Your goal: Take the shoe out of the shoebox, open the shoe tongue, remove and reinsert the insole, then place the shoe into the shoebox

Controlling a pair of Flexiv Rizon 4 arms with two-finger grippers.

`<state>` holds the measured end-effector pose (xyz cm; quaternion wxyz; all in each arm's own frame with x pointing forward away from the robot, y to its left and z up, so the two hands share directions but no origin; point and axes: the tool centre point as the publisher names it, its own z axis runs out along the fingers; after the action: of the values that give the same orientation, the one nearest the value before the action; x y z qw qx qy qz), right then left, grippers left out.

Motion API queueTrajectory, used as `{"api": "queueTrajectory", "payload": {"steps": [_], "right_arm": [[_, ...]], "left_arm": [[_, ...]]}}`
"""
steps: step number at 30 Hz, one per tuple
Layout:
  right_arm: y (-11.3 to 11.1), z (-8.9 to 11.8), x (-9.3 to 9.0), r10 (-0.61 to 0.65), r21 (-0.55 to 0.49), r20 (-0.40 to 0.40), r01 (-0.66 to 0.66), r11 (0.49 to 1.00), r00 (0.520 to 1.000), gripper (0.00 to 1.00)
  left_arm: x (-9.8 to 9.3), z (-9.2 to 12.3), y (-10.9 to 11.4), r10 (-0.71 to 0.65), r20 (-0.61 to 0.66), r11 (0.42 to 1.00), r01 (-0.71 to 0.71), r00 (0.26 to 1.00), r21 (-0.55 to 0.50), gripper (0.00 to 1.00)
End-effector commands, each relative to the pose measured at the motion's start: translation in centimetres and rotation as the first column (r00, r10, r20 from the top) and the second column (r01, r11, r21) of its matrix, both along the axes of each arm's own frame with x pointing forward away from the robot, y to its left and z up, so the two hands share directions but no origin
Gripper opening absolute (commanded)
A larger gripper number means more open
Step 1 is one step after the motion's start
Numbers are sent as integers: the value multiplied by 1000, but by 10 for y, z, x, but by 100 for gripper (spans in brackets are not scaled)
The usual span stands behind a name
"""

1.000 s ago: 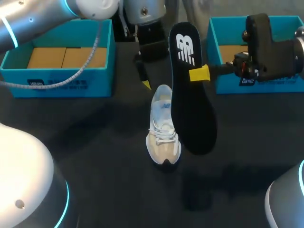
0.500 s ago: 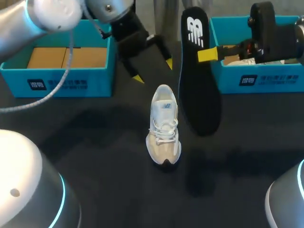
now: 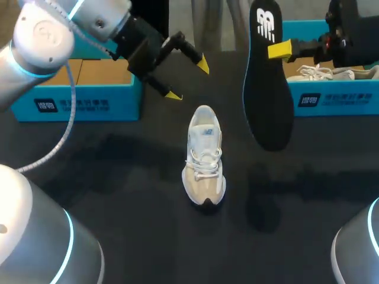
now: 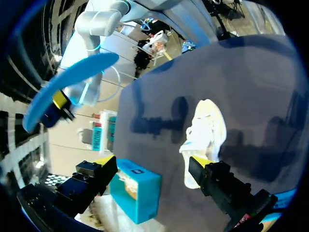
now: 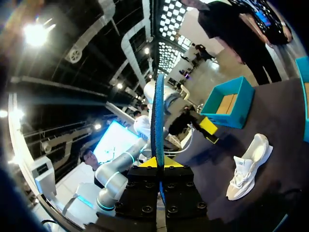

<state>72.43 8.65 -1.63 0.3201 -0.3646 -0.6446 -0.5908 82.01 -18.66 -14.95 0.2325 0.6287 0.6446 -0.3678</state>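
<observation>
Withdrawal marks the left side: the left gripper [image 3: 188, 79], a second ago just behind the heel of the white-and-beige laced trainer [image 3: 204, 157], has swung out toward the teal box lined with brown cardboard [image 3: 77, 89] left of the trainer. Its jaws are spread wide and hold nothing. The trainer stands where it did, upright on the black table [image 3: 118, 195], touched by neither arm. Right of the trainer the long black foam insole [image 3: 269, 89] hangs on edge, pinched near its heel end by the right gripper [image 3: 279, 50], jaws closed thin on it. It has drifted farther from the trainer, to just before the teal shoebox [image 3: 337, 102] holding a second pale shoe [image 3: 320, 72]. Removal looks done. Reinsertion comes next, and nothing steadies the trainer or holds its tongue.
</observation>
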Motion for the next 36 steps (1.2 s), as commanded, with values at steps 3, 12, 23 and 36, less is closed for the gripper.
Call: {"api": "queueTrajectory", "payload": {"steps": [3,12,23,36], "right_arm": [[-1,-19,36,32,8,-113,-32,999,993,0],[-15,-35,59,46,-12,-304,-52,999,951,0],[-7,-46,84,41,-20,-421,-54,998,906,0],[28,-67,102,6,-46,-479,-32,998,878,0]], "left_arm": [[-13,6,8,71,29,965,-61,997,-253,100],[-22,21,13,124,82,922,-84,989,-377,100],[-29,30,12,203,94,858,-131,975,-496,100],[-35,43,-12,247,107,795,-138,963,-590,100]]}}
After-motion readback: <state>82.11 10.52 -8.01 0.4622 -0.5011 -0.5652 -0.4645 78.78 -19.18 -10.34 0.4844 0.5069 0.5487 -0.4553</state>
